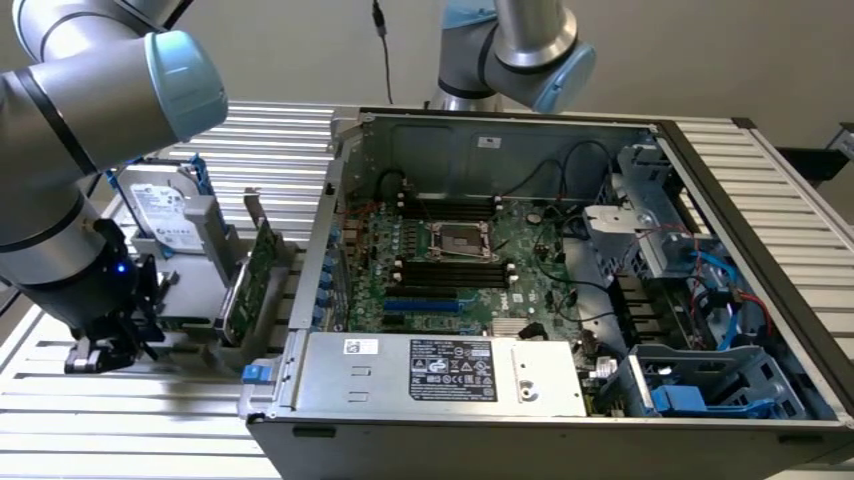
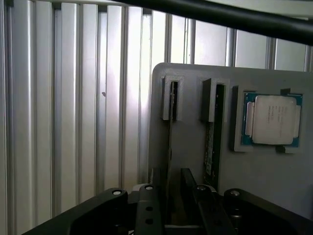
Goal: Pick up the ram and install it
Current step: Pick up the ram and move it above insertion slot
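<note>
Grey holder [image 1: 184, 292], exterior view: sitting on the exterior view's left of the open computer case [image 1: 561, 270]; gripper [image 1: 104, 352] hanging low over it, ram hidden.
Claw, wrist view: fingers [image 2: 149, 205] standing apart, straddling the edge-on ram [image 2: 169, 139]; contact unclear.
Processor [image 2: 274, 120]: lying nearby.

A plain, pale beige wall [image 1: 294, 50] closes the scene at the back, and a thin black cable [image 1: 384, 45] hangs down in front of it. The silver bench of ribbed aluminium slats [image 1: 267, 130] spreads wide to both sides. Its long ridges catch soft, even light in pale, gleaming stripes.
</note>
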`<state>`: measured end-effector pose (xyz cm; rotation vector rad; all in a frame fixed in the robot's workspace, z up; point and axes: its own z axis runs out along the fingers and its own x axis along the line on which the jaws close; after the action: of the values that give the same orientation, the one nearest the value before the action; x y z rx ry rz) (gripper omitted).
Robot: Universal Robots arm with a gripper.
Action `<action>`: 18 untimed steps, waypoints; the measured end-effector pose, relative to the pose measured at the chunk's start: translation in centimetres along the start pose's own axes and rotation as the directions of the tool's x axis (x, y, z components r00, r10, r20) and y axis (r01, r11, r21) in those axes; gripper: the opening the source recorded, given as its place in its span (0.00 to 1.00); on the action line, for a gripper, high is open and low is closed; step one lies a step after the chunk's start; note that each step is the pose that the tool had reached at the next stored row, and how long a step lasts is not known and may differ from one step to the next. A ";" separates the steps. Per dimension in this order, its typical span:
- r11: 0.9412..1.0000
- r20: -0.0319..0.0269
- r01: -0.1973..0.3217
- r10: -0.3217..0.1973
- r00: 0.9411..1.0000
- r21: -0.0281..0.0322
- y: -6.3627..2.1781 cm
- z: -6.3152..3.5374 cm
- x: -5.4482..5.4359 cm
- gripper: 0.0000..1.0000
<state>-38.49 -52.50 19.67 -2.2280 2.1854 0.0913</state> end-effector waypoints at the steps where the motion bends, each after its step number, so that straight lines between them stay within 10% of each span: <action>1: 1.000 0.000 0.000 0.000 1.000 0.000 0.00 0.00 0.0 0.29; 6: 1.000 0.001 0.000 0.000 1.000 -0.002 0.00 0.00 0.0 0.14; 18: 1.000 0.003 0.000 0.000 1.000 -0.004 0.02 -0.48 0.0 0.14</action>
<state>-38.49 -52.54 20.15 -2.2281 2.1857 0.0987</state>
